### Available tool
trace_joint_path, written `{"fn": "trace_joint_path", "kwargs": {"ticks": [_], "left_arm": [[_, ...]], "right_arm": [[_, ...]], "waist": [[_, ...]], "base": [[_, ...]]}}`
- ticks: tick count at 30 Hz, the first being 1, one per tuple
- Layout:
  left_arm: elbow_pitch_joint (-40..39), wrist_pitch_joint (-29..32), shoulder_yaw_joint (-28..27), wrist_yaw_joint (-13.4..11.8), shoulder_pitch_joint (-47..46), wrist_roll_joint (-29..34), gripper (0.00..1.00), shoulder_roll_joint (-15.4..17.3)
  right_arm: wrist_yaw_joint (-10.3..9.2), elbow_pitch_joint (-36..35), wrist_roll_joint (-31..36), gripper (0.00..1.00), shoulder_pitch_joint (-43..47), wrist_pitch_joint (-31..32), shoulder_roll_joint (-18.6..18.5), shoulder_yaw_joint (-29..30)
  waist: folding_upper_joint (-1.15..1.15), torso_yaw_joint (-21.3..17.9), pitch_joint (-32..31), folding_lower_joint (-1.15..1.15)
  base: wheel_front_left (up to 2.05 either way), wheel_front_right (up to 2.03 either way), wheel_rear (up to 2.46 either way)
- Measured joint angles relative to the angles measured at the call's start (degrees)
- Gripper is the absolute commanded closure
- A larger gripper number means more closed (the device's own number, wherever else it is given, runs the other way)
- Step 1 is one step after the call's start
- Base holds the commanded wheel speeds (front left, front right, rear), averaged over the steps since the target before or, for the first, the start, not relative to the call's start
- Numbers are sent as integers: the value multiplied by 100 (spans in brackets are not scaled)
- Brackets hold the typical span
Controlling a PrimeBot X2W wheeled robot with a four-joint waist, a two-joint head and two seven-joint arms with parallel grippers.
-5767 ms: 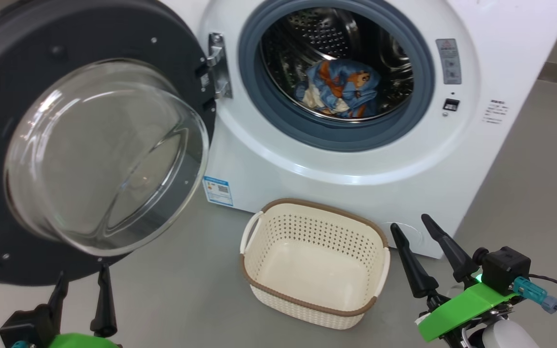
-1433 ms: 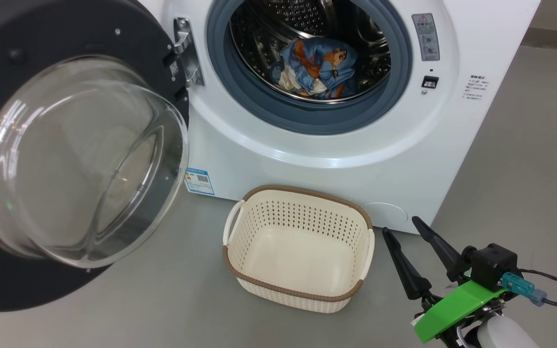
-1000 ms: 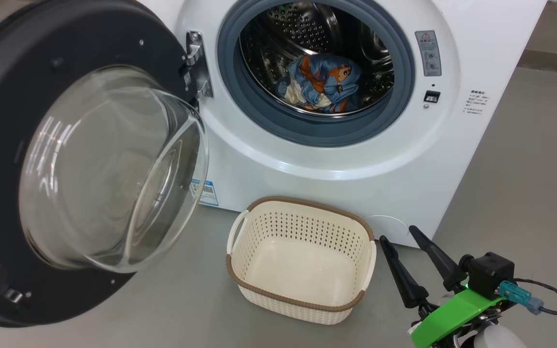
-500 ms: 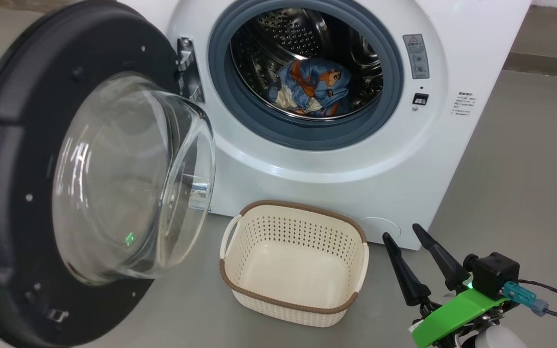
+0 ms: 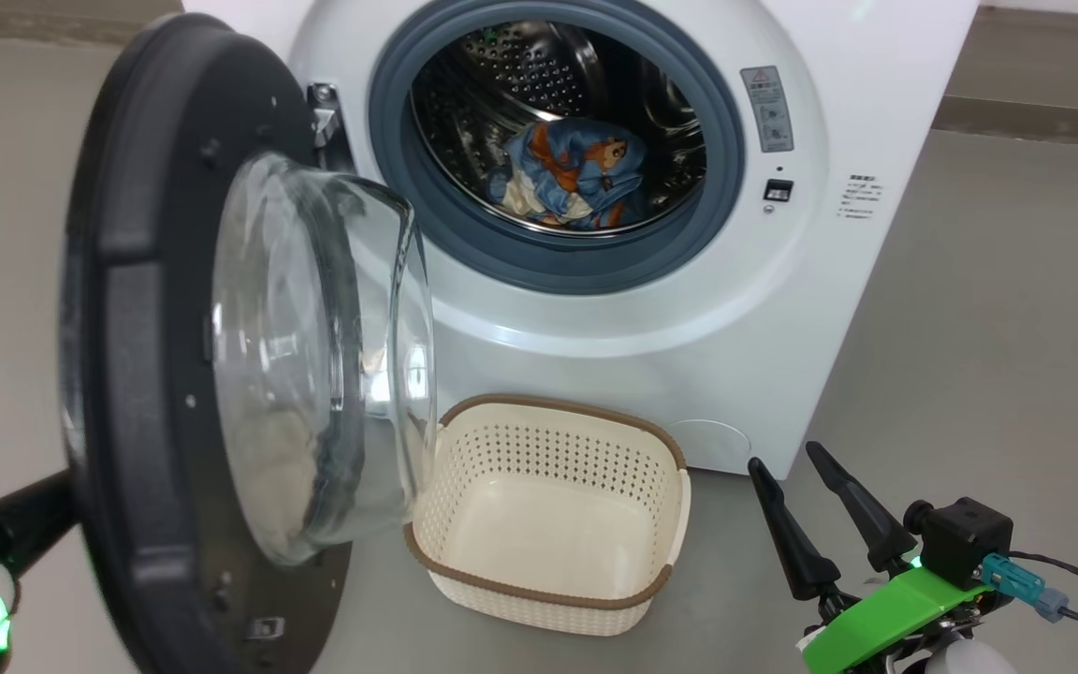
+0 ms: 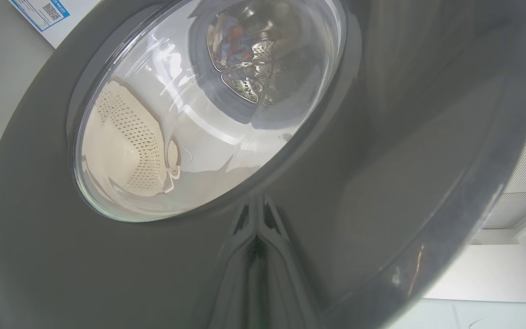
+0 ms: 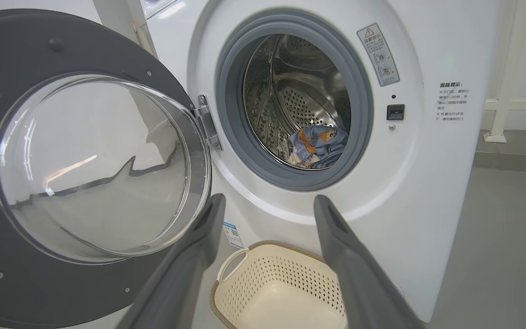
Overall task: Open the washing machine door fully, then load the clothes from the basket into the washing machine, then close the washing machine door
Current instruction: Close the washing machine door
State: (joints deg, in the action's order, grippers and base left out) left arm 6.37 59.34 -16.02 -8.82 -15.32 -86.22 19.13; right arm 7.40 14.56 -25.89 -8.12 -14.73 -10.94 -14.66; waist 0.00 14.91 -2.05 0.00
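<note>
The washing machine door [image 5: 137, 374] is standing partway open over the grey floor [image 5: 988, 309], the clenched left gripper [image 6: 256, 249] touching its glossy outer face. The clothes [image 5: 572, 173] are lying inside the washing machine [image 5: 689, 318]. The basket [image 5: 548, 594] is sitting on the floor before it, near the released, wide-spread right gripper [image 5: 783, 456].

We see grey floor [image 5: 997, 309], smooth, running wide to right. On it, far side: white washing machine [image 5: 614, 346], standing square. Near side, just before machine's lower front: cream basket [image 5: 548, 449], upright, brown rim up. We cannot tell whether basket touches machine.
</note>
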Motion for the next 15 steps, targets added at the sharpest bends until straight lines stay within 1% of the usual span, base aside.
{"fn": "trace_joint_path", "kwargs": {"ticks": [2, 6, 15], "left_arm": [[-305, 16, 67, -110, 97, 5, 100, -38], [-692, 15, 174, -204, 205, 21, 100, -153], [-1080, -110, 290, -328, 244, 20, 100, -481]], "right_arm": [[0, 0, 0, 0, 1, 0, 1, 4], [0, 0, 0, 0, 0, 0, 2, 13], [0, -5, 1, 0, -1, -1, 2, 42]], "waist": [[0, -61, -1, 0], [0, -208, 4, 0], [0, -672, 9, 0]], "base": [[0, 0, 0], [0, 0, 0], [0, 0, 0]]}}
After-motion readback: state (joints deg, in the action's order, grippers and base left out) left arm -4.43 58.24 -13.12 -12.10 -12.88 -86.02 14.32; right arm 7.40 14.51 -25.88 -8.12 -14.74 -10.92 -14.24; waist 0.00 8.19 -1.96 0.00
